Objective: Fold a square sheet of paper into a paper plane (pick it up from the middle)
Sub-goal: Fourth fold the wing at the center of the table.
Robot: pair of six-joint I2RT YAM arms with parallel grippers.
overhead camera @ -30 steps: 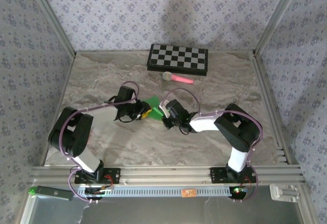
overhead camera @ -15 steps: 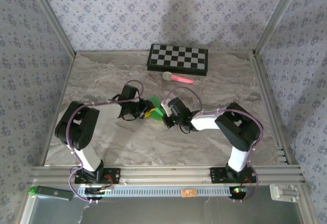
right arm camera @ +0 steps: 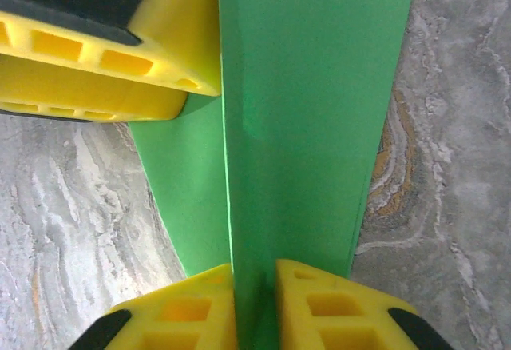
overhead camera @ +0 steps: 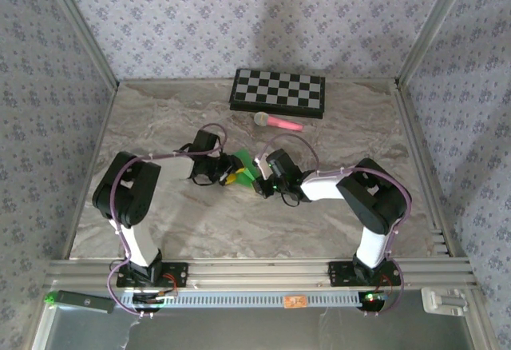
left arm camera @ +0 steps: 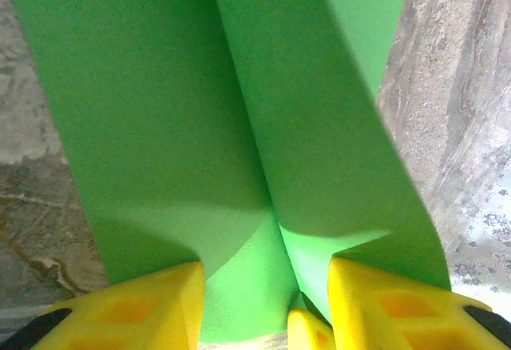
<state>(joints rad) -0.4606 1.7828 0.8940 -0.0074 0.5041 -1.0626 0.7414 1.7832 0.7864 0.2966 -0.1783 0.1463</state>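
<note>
**foldbot_fan:** ok, big stuff first. The marble table (overhead camera: pixel 160 126) takes up most of the top view. The left arm (overhead camera: pixel 128 198) and right arm (overhead camera: pixel 367 198) both bend in toward the middle of the frame. The checkered board (overhead camera: pixel 278 93) lies flat at the upper centre, by the back wall.

**yam_owner:** And the paper?

**foldbot_fan:** The sheet of paper (overhead camera: pixel 242 163) is bright green, at the centre of the frame, right between the two wrists. It isn't flat: the wrist views show a raised lengthwise fold running up the frame. A pink-handled microphone (overhead camera: pixel 278 121) lies just below the board, well apart from the paper.

**yam_owner:** What are the grippers doing?

**foldbot_fan:** The right gripper (right arm camera: pixel 255 286) has its yellow fingers (right arm camera: pixel 319 310) together on that upright fold, with the paper pinched between them at the bottom of its view. The left gripper (left arm camera: pixel 267 286) has its fingers (left arm camera: pixel 144 302) apart at the bottom corners of its frame. The crease runs up between them and they aren't squeezing it. Both left fingers also show in the upper left of the right wrist view, touching the paper's edge.
</note>
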